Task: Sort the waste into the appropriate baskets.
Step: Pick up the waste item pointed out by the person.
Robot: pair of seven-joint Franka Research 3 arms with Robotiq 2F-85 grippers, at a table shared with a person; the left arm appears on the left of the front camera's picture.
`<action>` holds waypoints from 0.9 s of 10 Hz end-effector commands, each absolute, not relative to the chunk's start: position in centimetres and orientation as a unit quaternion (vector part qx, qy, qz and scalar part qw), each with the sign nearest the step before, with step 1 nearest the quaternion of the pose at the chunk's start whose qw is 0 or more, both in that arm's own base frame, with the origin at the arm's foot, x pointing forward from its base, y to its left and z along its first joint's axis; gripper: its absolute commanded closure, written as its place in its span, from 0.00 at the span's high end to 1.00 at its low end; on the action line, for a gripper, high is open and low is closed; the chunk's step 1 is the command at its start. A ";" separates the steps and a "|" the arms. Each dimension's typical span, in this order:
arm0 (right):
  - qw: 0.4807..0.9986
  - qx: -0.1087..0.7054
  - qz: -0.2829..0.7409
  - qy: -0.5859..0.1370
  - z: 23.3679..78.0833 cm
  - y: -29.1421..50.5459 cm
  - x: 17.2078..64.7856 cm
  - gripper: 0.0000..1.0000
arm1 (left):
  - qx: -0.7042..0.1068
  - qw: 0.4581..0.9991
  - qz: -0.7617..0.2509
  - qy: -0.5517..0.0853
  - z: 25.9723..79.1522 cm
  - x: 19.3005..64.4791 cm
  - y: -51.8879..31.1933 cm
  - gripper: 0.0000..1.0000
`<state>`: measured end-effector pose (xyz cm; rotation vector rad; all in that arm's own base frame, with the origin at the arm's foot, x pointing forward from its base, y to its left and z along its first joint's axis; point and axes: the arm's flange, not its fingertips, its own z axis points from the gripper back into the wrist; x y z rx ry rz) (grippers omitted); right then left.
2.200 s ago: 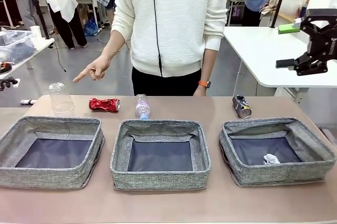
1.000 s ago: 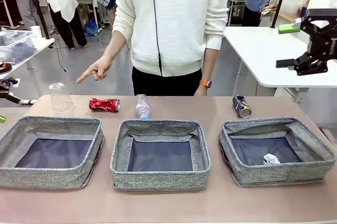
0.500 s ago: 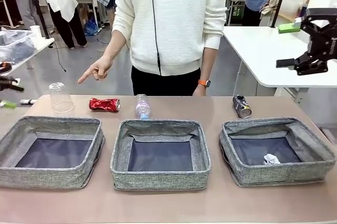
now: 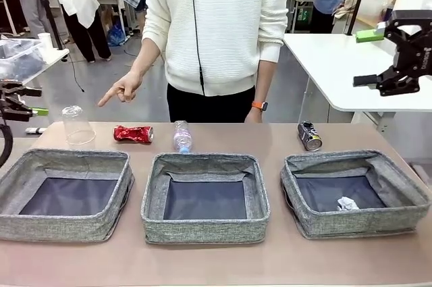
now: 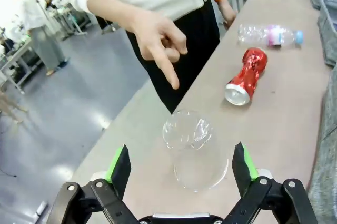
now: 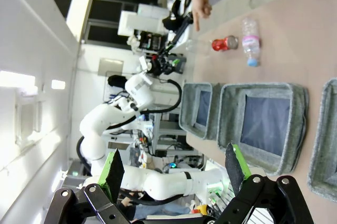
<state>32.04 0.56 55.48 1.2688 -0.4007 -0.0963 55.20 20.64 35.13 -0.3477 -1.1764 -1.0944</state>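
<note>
While three baskets (image 4: 202,229) sit, two cans (image 4: 133,134) lie behind

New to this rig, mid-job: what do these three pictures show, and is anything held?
Two robot arms share a table with a person. The front picture looks across it: three grey baskets, behind them a clear cup, red can, bottle and dark can; a paper ball lies in the right basket. The other pictures come from cameras on each wrist. The left gripper faces the cup, fingers open, and the person's hand points towards it. The right gripper hangs high, open. Nothing is held.
</note>
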 end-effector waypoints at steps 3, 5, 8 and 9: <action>0.787 0.588 -0.052 -0.178 56.0 0.7 32.1 1.00 | -0.183 0.717 -0.490 -0.460 32.5 60.4 20.8 1.00; 0.787 0.588 -0.052 -0.178 56.0 0.7 32.1 1.00 | -0.195 0.727 -0.488 -0.442 30.9 62.0 20.4 1.00; 0.787 0.588 -0.052 -0.178 56.0 0.7 32.1 1.00 | -0.252 0.720 -0.489 -0.423 29.1 63.0 19.1 1.00; 0.787 0.588 -0.052 -0.178 56.0 0.7 32.1 1.00 | -0.263 0.715 -0.492 -0.420 28.7 63.1 18.6 1.00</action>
